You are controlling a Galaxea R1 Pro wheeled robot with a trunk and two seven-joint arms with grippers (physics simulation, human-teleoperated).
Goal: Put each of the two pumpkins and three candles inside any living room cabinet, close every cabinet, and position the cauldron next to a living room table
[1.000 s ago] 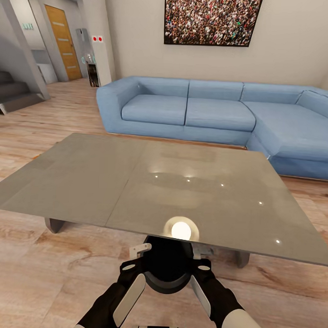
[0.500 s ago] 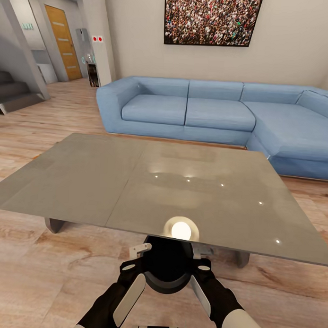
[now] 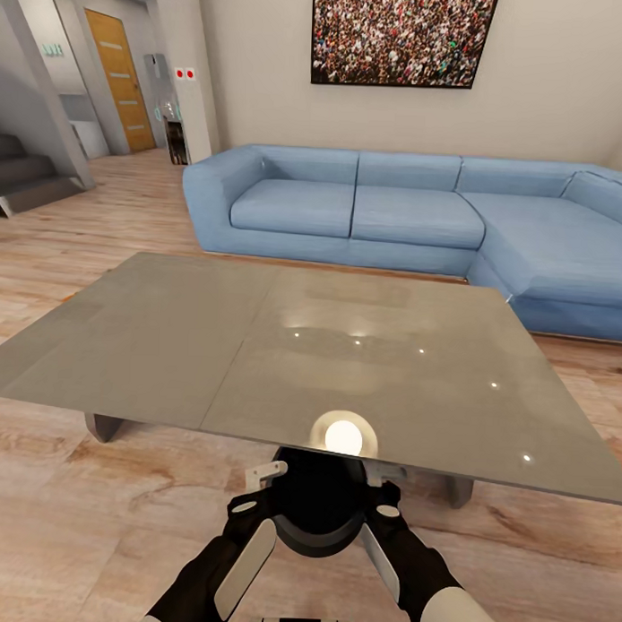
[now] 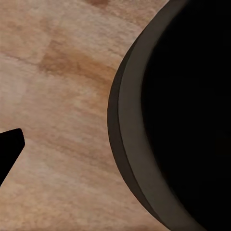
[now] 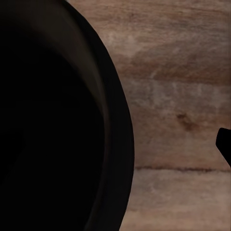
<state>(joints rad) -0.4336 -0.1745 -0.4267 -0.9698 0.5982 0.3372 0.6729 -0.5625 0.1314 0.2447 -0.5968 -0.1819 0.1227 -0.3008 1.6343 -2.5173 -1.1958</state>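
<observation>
Round black cauldron [image 3: 317, 513], matte, sits on wood-grain floor [image 3: 88, 536] at 6 o'clock of glossy grey bench [image 3: 282, 355]. Left gripper [image 3: 250, 506] and right gripper [image 3: 383, 509] flank it; cannot tell their spread. Blue sofa [image 3: 395, 215] at 12.

Cauldron [image 3: 317, 513] before table [image 3: 166, 342], sofa [image 3: 413, 216] behind.

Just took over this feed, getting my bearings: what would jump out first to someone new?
The big grey glossy table spans the middle of the head view, with a blue corner sofa behind it and a crowd picture on the wall. At the table's near edge, the black cauldron sits between the left gripper and right gripper, over wooden floor.
</observation>
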